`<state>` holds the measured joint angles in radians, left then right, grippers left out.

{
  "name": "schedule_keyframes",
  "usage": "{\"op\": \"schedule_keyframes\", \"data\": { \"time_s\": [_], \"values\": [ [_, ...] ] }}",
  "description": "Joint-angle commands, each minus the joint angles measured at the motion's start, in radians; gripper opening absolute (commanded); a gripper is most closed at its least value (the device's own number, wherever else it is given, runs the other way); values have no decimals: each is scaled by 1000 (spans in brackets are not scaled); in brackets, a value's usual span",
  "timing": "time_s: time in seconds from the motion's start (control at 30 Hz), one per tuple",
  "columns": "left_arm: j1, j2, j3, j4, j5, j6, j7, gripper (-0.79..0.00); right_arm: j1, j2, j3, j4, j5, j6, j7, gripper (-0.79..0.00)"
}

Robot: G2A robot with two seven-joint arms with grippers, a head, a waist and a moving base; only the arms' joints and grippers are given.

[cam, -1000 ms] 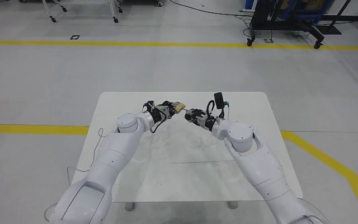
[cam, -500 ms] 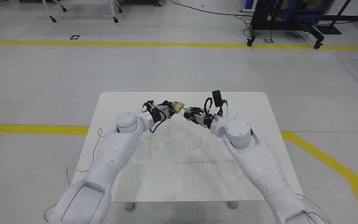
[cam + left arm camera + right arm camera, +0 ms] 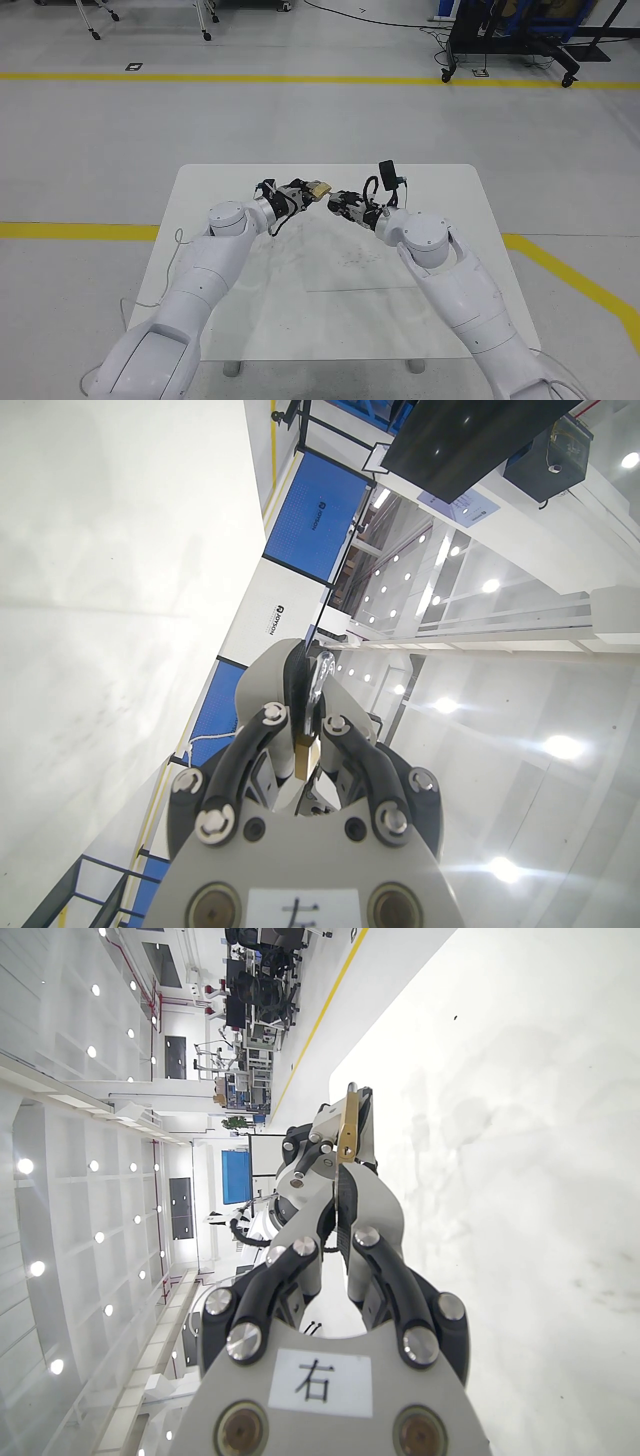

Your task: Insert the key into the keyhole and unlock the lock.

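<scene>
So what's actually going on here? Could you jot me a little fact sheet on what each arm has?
Setting: white table, both grippers meeting over its far half.
Left gripper: shut on a brass padlock, clamped at its silver shackle.
Right gripper: shut, tips right at the padlock's keyhole end; contact cannot be told.
Padlock position: held up off the table, keyhole end facing the right gripper.

A small brass lock (image 3: 318, 188) with a silver shackle (image 3: 320, 680) is held above the far half of the worktop (image 3: 400, 300) by the left end effector (image 3: 305, 190), its keyhole end set right against the tips of the right end effector (image 3: 345, 1178), between whose closed pads the key is hidden.
</scene>
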<state>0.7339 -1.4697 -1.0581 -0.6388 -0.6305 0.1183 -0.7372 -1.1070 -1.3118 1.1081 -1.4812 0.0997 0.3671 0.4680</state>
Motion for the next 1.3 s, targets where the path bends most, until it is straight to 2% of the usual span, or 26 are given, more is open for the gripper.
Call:
{"op": "schedule_keyframes", "data": {
  "time_s": [0.0,0.63,1.1,1.13,1.17,1.27],
  "values": [
    [0,0,-1,0,2,-2,-1,-785,2,-1,-2,3,0,3,0,-785],
    [5,-1,-10,-4,15,-6,-12,-785,35,-9,-30,29,-11,30,-12,-785],
    [0,-2,-4,-6,48,25,-12,-785,77,-24,-75,55,-36,69,-44,-785],
    [0,-2,-6,-6,46,24,-12,-785,78,-25,-76,56,-34,75,-46,-440],
    [1,-2,-8,-6,42,22,-11,-785,79,-26,-75,58,-29,82,-51,0],
    [3,-1,-14,-7,39,20,-11,-785,80,-27,-73,57,-26,87,-60,0]
  ]
}}
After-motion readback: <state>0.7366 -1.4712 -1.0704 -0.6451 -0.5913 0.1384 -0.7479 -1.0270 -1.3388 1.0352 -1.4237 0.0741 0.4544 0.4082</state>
